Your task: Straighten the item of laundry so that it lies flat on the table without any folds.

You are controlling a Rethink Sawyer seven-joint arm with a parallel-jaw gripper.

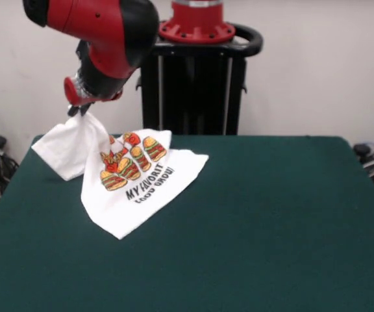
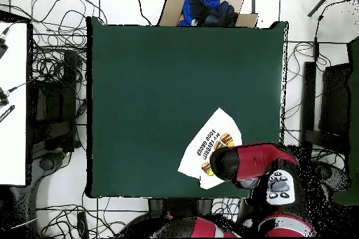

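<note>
the t-shirt point(image 1: 132, 185) sits at the robot-side corner of the green table point(image 1: 271, 221), at the left of the front view, w/ most of the felt bare. the gripper point(image 1: 78, 110) is pinched shut on a bunched bit of white cloth, and the fabric rises to it in a peak, so one part of the shirt is off the table while the printed front w/ burgers and "my favorite" text drapes down and rests on the felt. a white fold, prob a sleeve or the back, trails off to the left of the peak and hangs near the table edge.

step in hand, as a judgement: mid lift-and-drag, the arm holding one edge up to pull folds out. shirt isn't flat yet; it's doubled over and creased. next move prob calls for drawing the held part away from the resting part, low over the table and toward open felt, then letting go once the cloth is stretched. risk: pulling toward the near edge could slide it off.

hard to make out: the fingers themselves are tiny and half buried in cloth in the front view. in the overhead view the red arm point(image 2: 249, 164) covers the grasp and part of the shirt point(image 2: 210, 141), so which part is held can't be told. second text line is blurred.
</note>
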